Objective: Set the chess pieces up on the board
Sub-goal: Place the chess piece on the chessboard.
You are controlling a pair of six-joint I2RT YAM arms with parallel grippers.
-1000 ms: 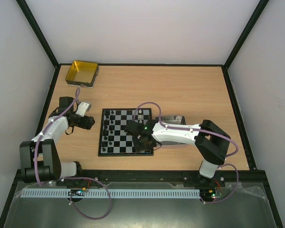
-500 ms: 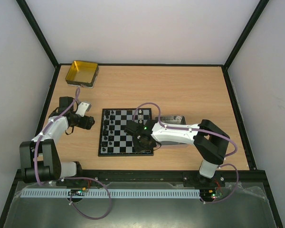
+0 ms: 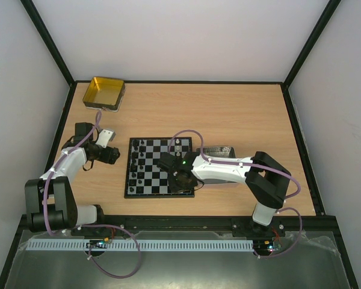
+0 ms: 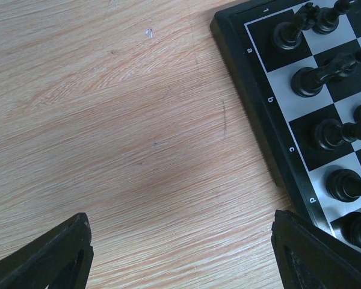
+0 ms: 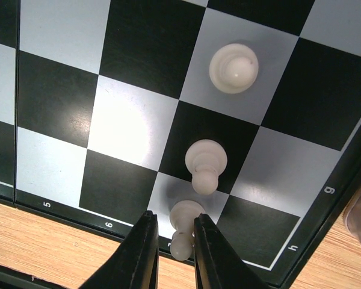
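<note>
The board [image 3: 128, 176] lies mid-table, and its corner shows in the left wrist view [image 4: 260, 102]. Black pieces [image 3: 138, 160] fill its two left columns [image 4: 305, 81]. A few white pieces [image 3: 178, 143] stand at its far right edge. My right gripper [image 3: 179, 180] is low over the board's near right corner. In the right wrist view its jaws [image 5: 172, 220] straddle a white pawn [image 5: 185, 212] standing on a white edge square, with a small gap on one side. Two more white pawns [image 5: 206, 162] [image 5: 233, 67] stand beyond it. My left gripper [image 3: 113, 155] [image 4: 180, 253] is open and empty over bare wood left of the board.
A silver tray [image 3: 221, 149] sits right of the board, partly under my right arm. A yellow square tin [image 3: 104, 92] stands at the far left corner. Black frame rails edge the table.
</note>
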